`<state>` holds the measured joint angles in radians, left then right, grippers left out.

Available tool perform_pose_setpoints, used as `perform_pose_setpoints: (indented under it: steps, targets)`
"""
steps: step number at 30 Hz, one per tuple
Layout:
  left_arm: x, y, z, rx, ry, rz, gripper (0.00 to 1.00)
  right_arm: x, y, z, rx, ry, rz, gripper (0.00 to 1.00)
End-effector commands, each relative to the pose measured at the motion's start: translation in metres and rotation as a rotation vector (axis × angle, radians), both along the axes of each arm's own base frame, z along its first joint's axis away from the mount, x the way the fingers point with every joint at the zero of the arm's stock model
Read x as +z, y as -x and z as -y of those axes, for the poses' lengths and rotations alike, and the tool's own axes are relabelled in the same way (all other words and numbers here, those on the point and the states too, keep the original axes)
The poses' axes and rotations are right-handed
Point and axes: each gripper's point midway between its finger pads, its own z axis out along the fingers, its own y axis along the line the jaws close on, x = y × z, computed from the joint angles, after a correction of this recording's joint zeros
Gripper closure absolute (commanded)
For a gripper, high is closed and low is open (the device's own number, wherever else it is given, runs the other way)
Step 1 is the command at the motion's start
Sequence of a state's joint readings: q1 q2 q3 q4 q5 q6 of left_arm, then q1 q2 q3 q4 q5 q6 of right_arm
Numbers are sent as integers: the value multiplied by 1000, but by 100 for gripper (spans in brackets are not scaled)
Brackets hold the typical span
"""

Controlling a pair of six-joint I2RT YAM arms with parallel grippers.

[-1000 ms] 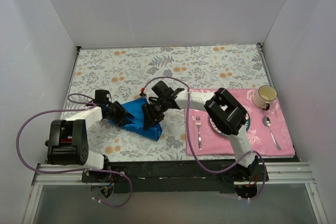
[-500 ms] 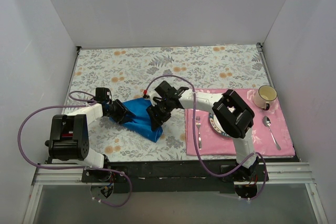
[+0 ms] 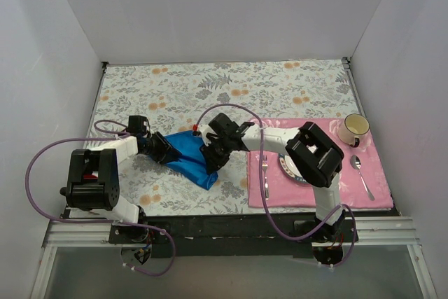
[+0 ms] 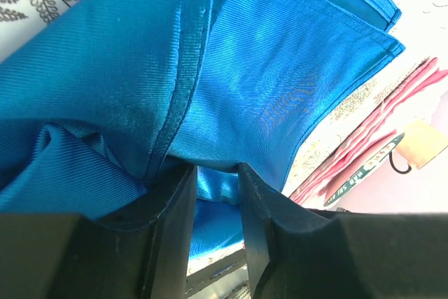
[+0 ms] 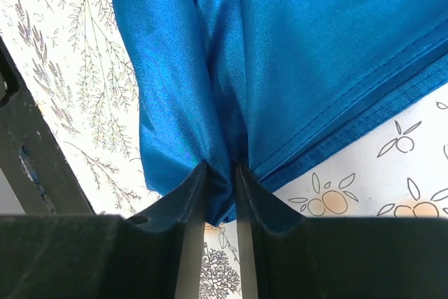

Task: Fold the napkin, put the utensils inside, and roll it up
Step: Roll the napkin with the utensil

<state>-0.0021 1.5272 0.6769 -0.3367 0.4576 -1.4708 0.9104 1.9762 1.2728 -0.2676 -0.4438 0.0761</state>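
The blue napkin (image 3: 189, 155) lies bunched between both grippers on the floral tablecloth, left of the pink mat. My left gripper (image 3: 166, 153) is shut on its left part; in the left wrist view the cloth (image 4: 231, 89) fills the frame and a fold sits between the fingers (image 4: 217, 176). My right gripper (image 3: 212, 155) is shut on its right part; in the right wrist view the cloth (image 5: 294, 54) is pinched between the fingertips (image 5: 220, 173). The knife is not in view.
The pink placemat (image 3: 371, 173) lies at the right, holding a fork (image 3: 264, 173), a plate (image 3: 285, 166) mostly under the right arm, a spoon (image 3: 360, 173) and a yellow-rimmed cup (image 3: 353, 128). White walls enclose the table on three sides.
The right gripper has shifted slightly to the right at the napkin. The right arm's elbow has swung right over the plate. The cloth still lies bunched.
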Motion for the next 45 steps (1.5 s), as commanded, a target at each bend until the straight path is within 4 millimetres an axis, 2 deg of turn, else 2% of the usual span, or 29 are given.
perform_pose_setpoints:
  steps: [1, 2, 3, 7, 8, 11, 12, 14, 15, 16, 18, 20, 25, 32, 35, 36, 37, 39, 40, 43, 44, 45]
  targets:
    - [-22, 5, -18, -1, -119, -33, 70, -8, 2, 25, 6, 140, 40, 65]
    - [-22, 5, -18, -1, -118, -35, 71, 0, 1, 25, 4, 149, 48, 57]
    - [-23, 5, -18, -3, -118, -39, 71, 25, -9, 10, 2, 106, 84, 53]
    - [-24, 2, -17, -14, -115, -37, 71, 71, -17, -14, 22, 44, 187, 35]
    - [-25, 3, -17, -15, -117, -41, 71, 75, -21, -15, 38, 44, 231, 29]
    - [-24, 2, -17, -21, -117, -41, 72, 79, -27, -27, 42, 41, 295, 21]
    - [-24, 2, -17, -21, -116, -41, 72, 74, -29, -30, 56, 56, 311, 20]
    - [-22, 2, -17, -20, -117, -38, 72, 79, -30, -41, 76, 56, 337, 20]
    - [-21, 1, -17, -21, -119, -35, 72, 72, -29, -44, 96, 68, 336, 19]
    - [-20, 1, -18, -22, -121, -35, 71, 76, -26, -53, 114, 51, 346, 20]
    - [-19, 1, -17, -27, -124, -35, 71, 65, -23, -60, 136, 73, 355, 20]
    - [-19, 2, -19, -25, -129, -42, 72, 63, -17, -73, 167, 67, 393, 22]
    - [-16, 2, -19, -23, -128, -48, 71, 41, -3, -88, 217, 106, 431, 26]
    - [-9, -3, -16, -33, -116, -39, 71, 3, 1, -80, 204, 164, 446, 31]
    - [-2, -9, -15, -39, -111, -23, 71, -12, 3, -73, 192, 189, 427, 39]
    - [0, -10, -15, -38, -109, -18, 70, -16, 4, -73, 178, 189, 417, 43]
    - [6, -14, -15, -37, -106, -5, 69, -21, 6, -71, 172, 193, 406, 53]
    - [13, -16, -18, -9, -122, -5, 60, -27, 10, -70, 140, 201, 370, 61]
    - [19, -21, -21, 10, -135, 8, 59, -30, 11, -68, 125, 207, 352, 71]
    - [36, -30, -39, 125, -224, 28, 45, -34, 17, -65, 57, 209, 280, 81]
    - [51, -43, -46, 156, -255, 62, 37, -36, 22, -63, 49, 208, 247, 83]
    - [55, -43, -52, 179, -285, 45, 30, -35, 23, -62, 23, 206, 226, 85]
